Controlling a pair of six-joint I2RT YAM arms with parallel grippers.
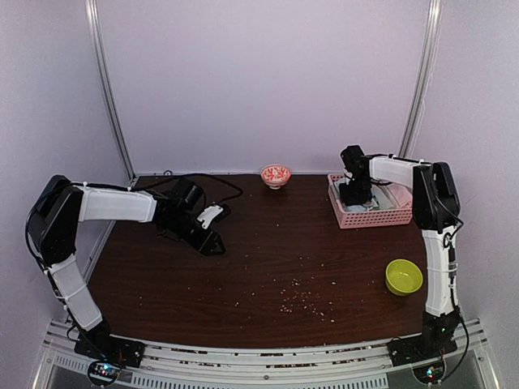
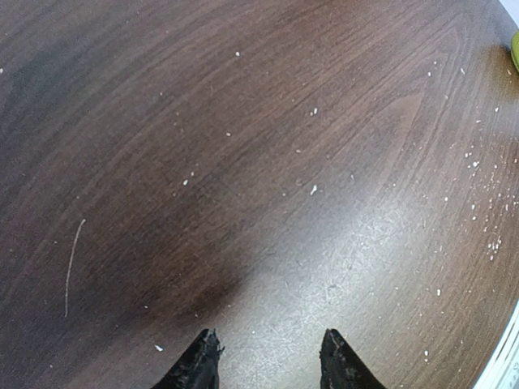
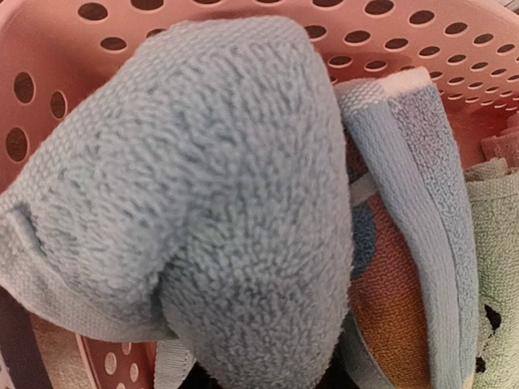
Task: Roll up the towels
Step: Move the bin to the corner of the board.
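Here, several towels lie in the pink basket [image 1: 381,217] at the upper right of the overhead view, on the dark wooden worktop [image 1: 268,259]. The right gripper [image 1: 357,197] reaches down into the basket's left end. In the right wrist view the plain towel [image 3: 219,186] bulges up close, filling the centre and left of the frame. The spotted towel [image 3: 409,243], folded with an orange patch showing, lies touching it on the right, and a pale green cloth [image 3: 495,235] sits at the right edge. The plain towel is between the fingertips, so the right gripper is pinching it. The left gripper [image 2: 268,366] points down at bare worktop at centre left of the overhead view, its fingers spread with nothing between them. White crumbs [image 1: 300,296] speckle the wood. A lime-green bowl [image 1: 403,276] stands at lower right, and a small red-and-white bowl [image 1: 276,175] at top centre of the worktop.
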